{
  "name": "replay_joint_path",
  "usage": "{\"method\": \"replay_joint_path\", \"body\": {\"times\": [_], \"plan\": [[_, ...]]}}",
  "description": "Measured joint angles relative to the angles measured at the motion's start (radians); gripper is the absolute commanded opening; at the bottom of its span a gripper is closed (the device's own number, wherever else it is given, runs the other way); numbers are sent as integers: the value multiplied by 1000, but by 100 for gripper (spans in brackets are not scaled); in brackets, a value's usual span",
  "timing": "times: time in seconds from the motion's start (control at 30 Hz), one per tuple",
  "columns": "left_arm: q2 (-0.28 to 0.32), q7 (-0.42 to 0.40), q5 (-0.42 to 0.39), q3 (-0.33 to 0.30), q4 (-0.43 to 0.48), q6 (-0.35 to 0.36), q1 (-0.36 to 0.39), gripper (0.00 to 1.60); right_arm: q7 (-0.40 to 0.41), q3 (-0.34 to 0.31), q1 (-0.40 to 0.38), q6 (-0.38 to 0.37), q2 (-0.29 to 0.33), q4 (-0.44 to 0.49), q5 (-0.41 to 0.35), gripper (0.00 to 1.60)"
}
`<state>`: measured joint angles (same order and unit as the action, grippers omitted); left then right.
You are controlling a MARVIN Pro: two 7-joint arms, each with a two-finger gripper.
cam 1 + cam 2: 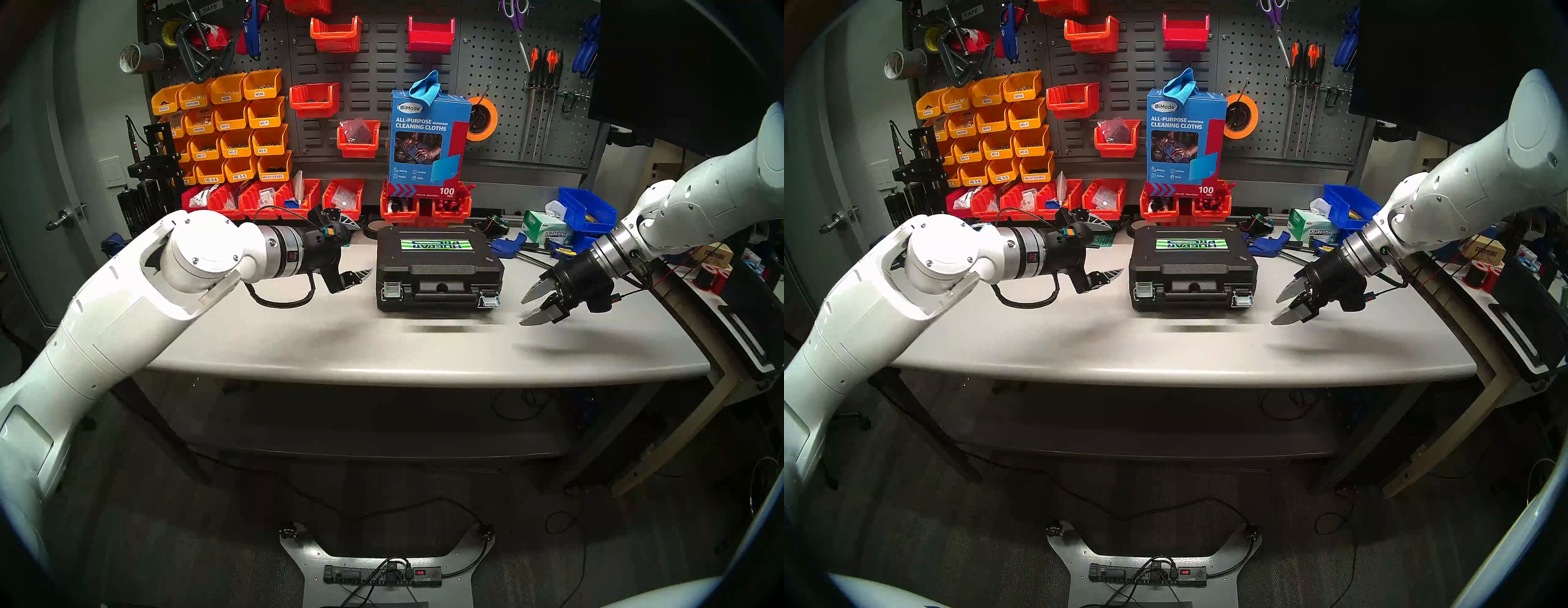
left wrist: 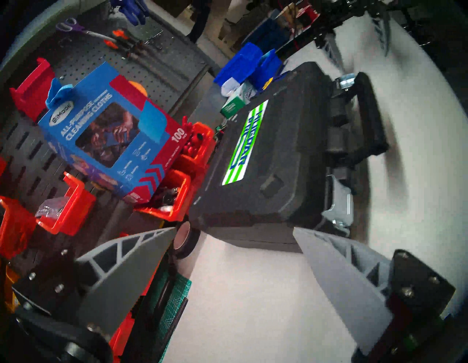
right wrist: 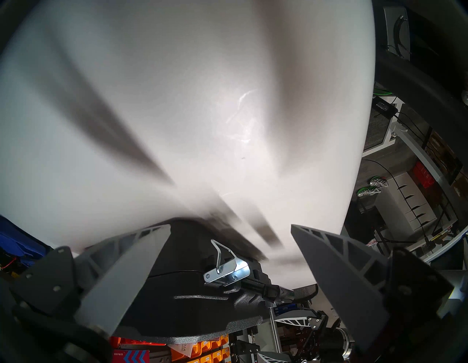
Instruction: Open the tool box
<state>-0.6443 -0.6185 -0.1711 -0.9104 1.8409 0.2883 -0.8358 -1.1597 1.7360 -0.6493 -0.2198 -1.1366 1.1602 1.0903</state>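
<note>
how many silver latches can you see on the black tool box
2, both on the tool box's front face: one latch at its left end, the other latch at its right end, flanking the handle.

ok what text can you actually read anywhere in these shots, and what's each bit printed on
"HUEPAR PRO", upside down from the head: label on the tool box
"UiMade", "ALL-PURPOSE CLEANING CLOTHS", "100": blue cloths box
"KIMTECH": green and white wipes box
"M2.5-5", "M3-6", "M4-6": tags on the yellow bins; the other tags are too small
"TAPE": label at the pegboard top
Print on the tan box at the right is too blurred.
</note>
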Motion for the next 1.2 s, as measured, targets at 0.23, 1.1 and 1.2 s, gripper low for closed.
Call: {"method": "replay_joint_path", "body": {"times": [0.23,1.1,1.2], "plan": [[39,-158,-89,40,15,-18,63,160,-2,0,1,-1,0,-2,-1,160],[-74,-462,-62,192,-115,55,236,160,-5,0,2,-3,1,-4,-1,160],[-89,-433,-49,189,-124,63,239,160,-5,0,2,-3,1,-4,-1,160]]}}
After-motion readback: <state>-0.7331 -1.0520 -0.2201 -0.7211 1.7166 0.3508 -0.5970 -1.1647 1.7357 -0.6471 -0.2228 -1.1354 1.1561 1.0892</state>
